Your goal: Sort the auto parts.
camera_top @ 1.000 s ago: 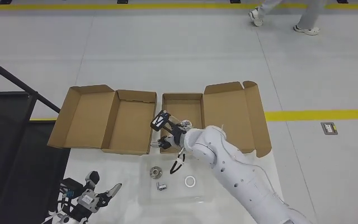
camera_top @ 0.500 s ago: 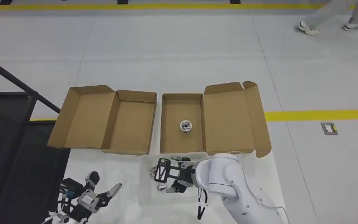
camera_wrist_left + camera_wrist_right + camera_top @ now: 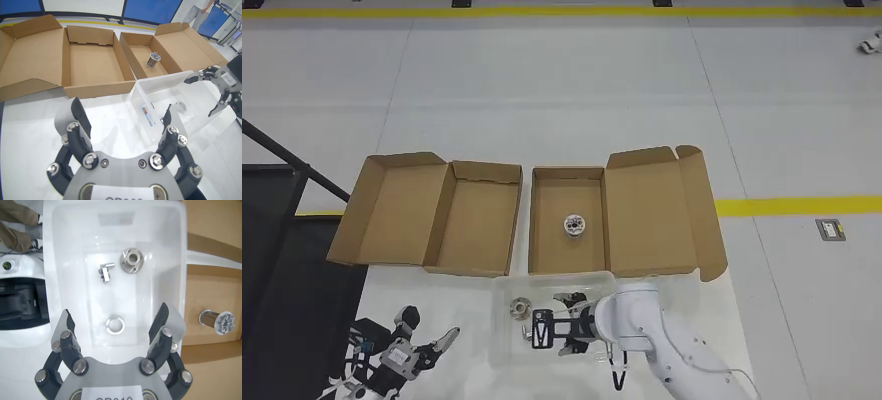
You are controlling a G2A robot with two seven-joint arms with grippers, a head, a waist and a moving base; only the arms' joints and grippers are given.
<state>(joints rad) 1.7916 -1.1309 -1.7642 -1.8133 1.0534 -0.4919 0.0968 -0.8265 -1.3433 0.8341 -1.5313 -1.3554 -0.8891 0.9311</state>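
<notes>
The right pincer (image 3: 116, 312) hangs open over the bin (image 3: 56, 275), the ring (image 3: 107, 325) lying on the bin floor below, between its fingers. The bracket (image 3: 105, 273) and flange (image 3: 126, 266) lie farther ahead, and the cylinder (image 3: 215, 319) stands in the box (image 3: 208, 291) off to one side. The left pincer (image 3: 122, 105), also open and empty, hovers over the worktop (image 3: 37, 132), with the bin just ahead.

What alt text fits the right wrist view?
The open right gripper hangs over a clear plastic bin holding three metal parts: a ring nearest it, a small bracket and a flanged hub farther on. A cylindrical part sits in the cardboard box beside the bin.
</notes>
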